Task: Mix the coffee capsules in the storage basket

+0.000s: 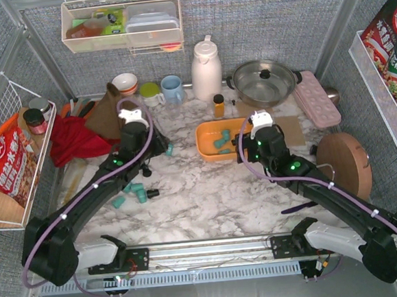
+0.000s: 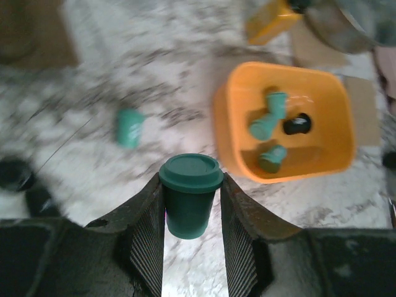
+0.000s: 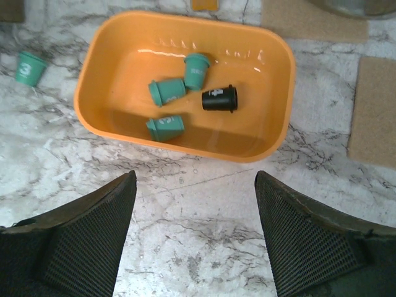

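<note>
Container: shallow orange plastic basket [image 3: 272,133], rounded corners, on the marbled worktop [image 3: 204,247]; three teal capsules [image 3: 167,91] and a black capsule [image 3: 219,99] lie inside.
Left tool [image 2: 190,182]: pinching one upright teal pod [image 2: 189,207], tapered, flat-lidded.
Right tool [image 3: 195,182]: spread wide, empty, beside the basket.
Loose: spare capsules [image 1: 138,191] by the left arm.
Unclear: left wrist view smeared.
</note>
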